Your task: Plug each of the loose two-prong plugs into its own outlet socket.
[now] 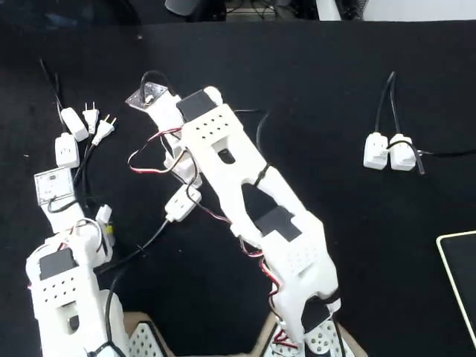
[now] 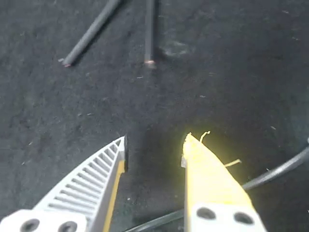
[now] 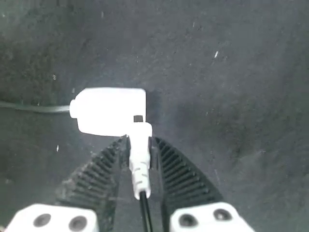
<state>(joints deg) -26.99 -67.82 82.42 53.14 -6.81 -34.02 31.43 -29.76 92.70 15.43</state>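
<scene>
My left arm (image 1: 63, 286): white printed shell, black motor block, rows of small holes.
My right arm (image 1: 253, 193): white, long cut-out slots, black motor blocks, red-and-white wires (image 1: 132, 158) looping alongside.
My left gripper (image 2: 154, 145): one white ribbed finger, one yellow-taped, frayed at the tip.
My right gripper (image 3: 140, 145): black ribbed pads, white bases with screw holes.
</scene>
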